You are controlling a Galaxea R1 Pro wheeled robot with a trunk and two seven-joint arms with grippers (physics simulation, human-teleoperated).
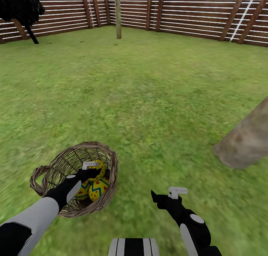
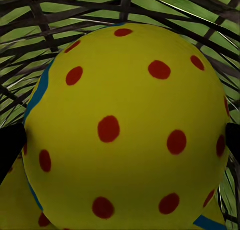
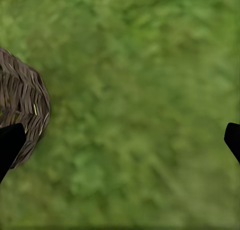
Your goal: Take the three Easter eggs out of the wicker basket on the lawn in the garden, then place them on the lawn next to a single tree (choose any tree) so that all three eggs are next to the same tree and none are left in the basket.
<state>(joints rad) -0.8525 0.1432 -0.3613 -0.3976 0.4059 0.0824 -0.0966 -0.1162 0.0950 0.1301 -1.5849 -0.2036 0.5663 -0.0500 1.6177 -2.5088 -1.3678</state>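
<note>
garden: a grassy yard closed in by a brown wooden fence (image 1: 186,10) of horizontal slats.
lawn: wide, flat, mottled green grass (image 1: 149,92) running from the fence to the robot.
trees: a thick, pale grey-brown mottled trunk (image 1: 245,138) leans in at the right, near the robot; a thin straight trunk (image 1: 118,12) and a dark, almost black bushy tree (image 1: 20,5) stand far off by the fence.
basket: a round, deep brown wicker basket (image 1: 108,196) of open woven twigs sits on the grass at lower left.
eggs: yellow easter eggs with red dots (image 1: 97,188), some with blue-green zigzags, lie together inside the basket; at least two show, the rest are hidden by the arm.
progress: judged from this, nothing is placed by a tree yet; every egg seen is in the basket, so lifting out and carrying are all to do.
left gripper: the black left gripper (image 1: 92,169) reaches down into the basket; in the left wrist view the top egg (image 2: 125,130) sits between its spread fingertips (image 2: 10,145), which flank it at either side; whether they grip it cannot be told.
right gripper: the black right gripper (image 1: 167,196) hovers over bare grass beside the basket, fingers wide apart, holding nothing.
</note>
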